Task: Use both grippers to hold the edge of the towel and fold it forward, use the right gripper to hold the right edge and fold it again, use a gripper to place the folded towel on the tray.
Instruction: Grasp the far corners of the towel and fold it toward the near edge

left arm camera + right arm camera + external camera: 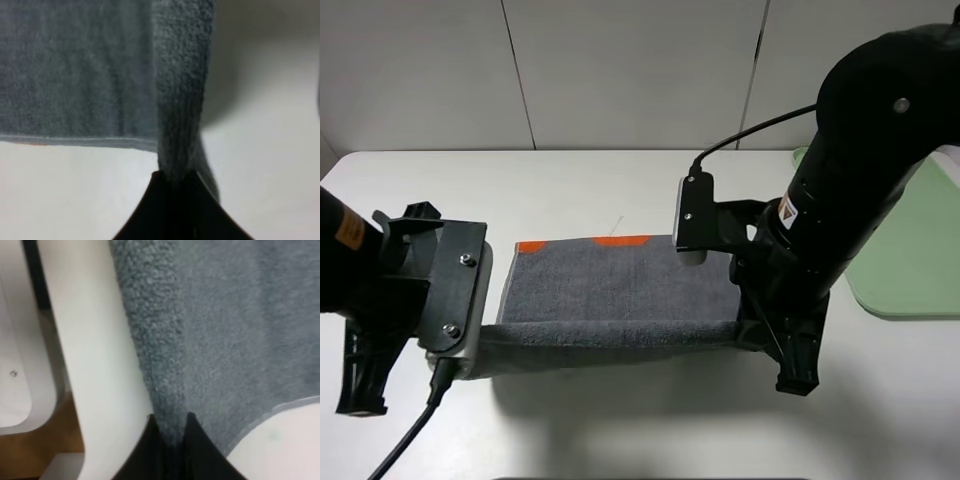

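Grey towel — edge stretched between left gripper, right gripper, both clamped

In the high view the tray runs off the picture's right side, and the right arm covers part of its left side. Both ends of the towel are hidden under the arms, along with the fingers there. Only a sliver of the orange band shows. In the wrist views the left gripper and right gripper are blurred, their fingers cut off by the frame's edge.
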`<state>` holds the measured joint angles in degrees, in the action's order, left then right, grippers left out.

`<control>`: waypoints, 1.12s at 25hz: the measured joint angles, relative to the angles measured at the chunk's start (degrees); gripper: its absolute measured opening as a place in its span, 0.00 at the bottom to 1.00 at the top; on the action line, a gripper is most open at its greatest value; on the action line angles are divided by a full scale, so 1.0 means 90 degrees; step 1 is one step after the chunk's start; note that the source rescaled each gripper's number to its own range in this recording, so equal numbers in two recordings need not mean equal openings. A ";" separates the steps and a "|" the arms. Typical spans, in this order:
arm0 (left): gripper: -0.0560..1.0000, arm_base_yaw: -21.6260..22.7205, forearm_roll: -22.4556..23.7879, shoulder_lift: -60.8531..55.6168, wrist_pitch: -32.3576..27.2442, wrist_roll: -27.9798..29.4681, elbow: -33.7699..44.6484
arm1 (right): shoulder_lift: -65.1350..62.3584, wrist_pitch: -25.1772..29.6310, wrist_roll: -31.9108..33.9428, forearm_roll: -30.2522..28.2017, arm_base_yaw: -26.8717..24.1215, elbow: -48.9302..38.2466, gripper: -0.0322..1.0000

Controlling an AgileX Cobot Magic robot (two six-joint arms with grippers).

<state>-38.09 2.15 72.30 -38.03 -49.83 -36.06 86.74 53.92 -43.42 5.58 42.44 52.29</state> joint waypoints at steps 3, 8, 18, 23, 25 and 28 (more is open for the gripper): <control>0.05 0.0035 0.0123 0.0219 0.0194 0.0000 0.0000 | 0.0012 0.0021 0.0000 -0.0173 -0.0038 0.0297 0.03; 0.05 0.0056 0.0298 0.0492 0.0510 0.0000 0.0000 | 0.0270 0.0120 0.0000 -0.0282 -0.0203 0.0709 0.03; 0.05 0.0864 0.0455 0.0551 0.1193 0.0093 -0.0045 | 0.0941 -0.0022 -0.0022 -0.0664 -0.0218 0.1390 0.03; 0.05 0.1131 0.0499 0.0551 0.1587 0.0099 -0.0045 | 0.1220 -0.0118 -0.0067 -0.0768 -0.0293 0.1640 0.03; 0.05 0.1236 0.0522 0.0594 0.1752 0.0099 -0.0045 | 0.1287 -0.0216 -0.0125 -0.0808 -0.0305 0.1669 0.03; 0.05 0.1358 0.0541 0.0849 0.1950 0.0099 -0.0066 | 0.1369 -0.0325 -0.0214 -0.0824 -0.0308 0.1724 0.03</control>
<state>-25.87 7.02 79.94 -20.48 -48.94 -36.65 99.06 51.00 -45.35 -1.84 39.67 67.81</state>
